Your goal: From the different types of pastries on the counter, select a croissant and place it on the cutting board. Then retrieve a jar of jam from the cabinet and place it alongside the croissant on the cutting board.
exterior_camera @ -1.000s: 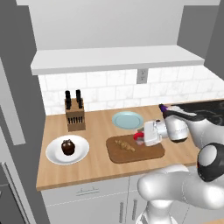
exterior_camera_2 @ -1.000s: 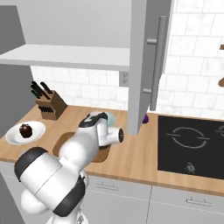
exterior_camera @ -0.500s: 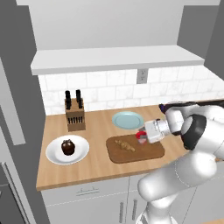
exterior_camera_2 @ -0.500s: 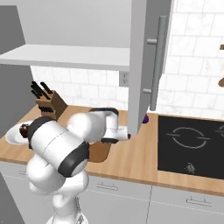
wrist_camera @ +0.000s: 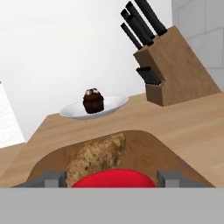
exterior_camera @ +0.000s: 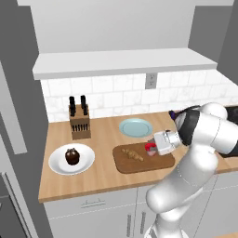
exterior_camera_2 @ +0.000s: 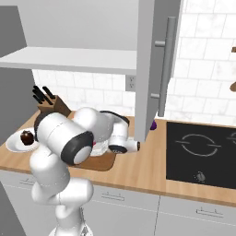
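Observation:
My gripper (exterior_camera: 152,148) is shut on the jar of jam (exterior_camera: 149,148), a small red jar, low over the right part of the dark cutting board (exterior_camera: 139,165). Whether the jar touches the board I cannot tell. In the hand view its red lid (wrist_camera: 113,180) sits between my fingertips (wrist_camera: 52,178), with the golden croissant (wrist_camera: 97,154) lying on the board (wrist_camera: 151,148) just beyond. The croissant (exterior_camera: 133,154) lies left of the jar. The chocolate cupcake (exterior_camera: 71,156) stands on a white plate (exterior_camera: 56,165) on the counter (exterior_camera: 102,180). The cabinet shelf (exterior_camera: 121,62) hangs above.
A knife block (exterior_camera: 79,122) stands at the back left and a light-blue plate (exterior_camera: 135,127) lies behind the board. A small purple item (exterior_camera_2: 153,124) sits by the wall near the black cooktop (exterior_camera_2: 203,154). My own arm hides most of the board (exterior_camera_2: 108,162) in the right base view.
My arm's upper links have swung up and over. The gripper with the jar stayed over the right part of the board and sank slightly.

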Robot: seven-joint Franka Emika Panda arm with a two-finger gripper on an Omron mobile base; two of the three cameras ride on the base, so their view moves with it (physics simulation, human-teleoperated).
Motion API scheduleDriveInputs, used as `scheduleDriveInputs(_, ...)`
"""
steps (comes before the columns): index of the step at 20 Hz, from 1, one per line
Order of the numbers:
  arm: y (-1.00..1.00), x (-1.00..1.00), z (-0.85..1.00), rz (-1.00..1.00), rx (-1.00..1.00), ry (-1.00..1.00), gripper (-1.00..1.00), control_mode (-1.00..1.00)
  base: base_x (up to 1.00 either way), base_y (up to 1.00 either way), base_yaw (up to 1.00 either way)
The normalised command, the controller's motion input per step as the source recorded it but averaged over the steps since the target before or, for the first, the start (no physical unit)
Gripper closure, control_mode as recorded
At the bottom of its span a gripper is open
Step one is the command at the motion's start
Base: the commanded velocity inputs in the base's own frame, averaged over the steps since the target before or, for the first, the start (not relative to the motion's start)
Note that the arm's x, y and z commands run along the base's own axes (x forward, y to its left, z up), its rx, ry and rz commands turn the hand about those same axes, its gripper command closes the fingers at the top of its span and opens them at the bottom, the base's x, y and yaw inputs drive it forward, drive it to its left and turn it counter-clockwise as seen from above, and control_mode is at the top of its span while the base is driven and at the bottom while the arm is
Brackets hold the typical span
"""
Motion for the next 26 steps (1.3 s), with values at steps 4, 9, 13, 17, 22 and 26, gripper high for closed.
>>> scheduleDriveInputs(4,0.0,0.0,-0.26,0.0,0.0,0.0,1.0,-1.0,0.0,0.0,0.0)
scheduleDriveInputs(9,0.02,0.05,-0.21,0.0,0.0,0.0,-1.0,-1.0,0.0,0.0,0.0)
scheduleDriveInputs(13,0.0,0.0,0.02,0.0,0.01,0.0,-1.0,-1.0,0.0,0.0,0.0)
scheduleDriveInputs(17,0.0,-0.03,0.39,0.0,0.05,0.0,-1.0,-1.0,0.0,0.0,0.0)
scheduleDriveInputs(22,0.0,-0.03,0.56,0.0,0.13,0.0,-1.0,-1.0,0.0,0.0,0.0)
scheduleDriveInputs(26,-0.27,-0.29,0.41,0.0,0.19,0.0,-1.0,-1.0,0.0,0.0,0.0)
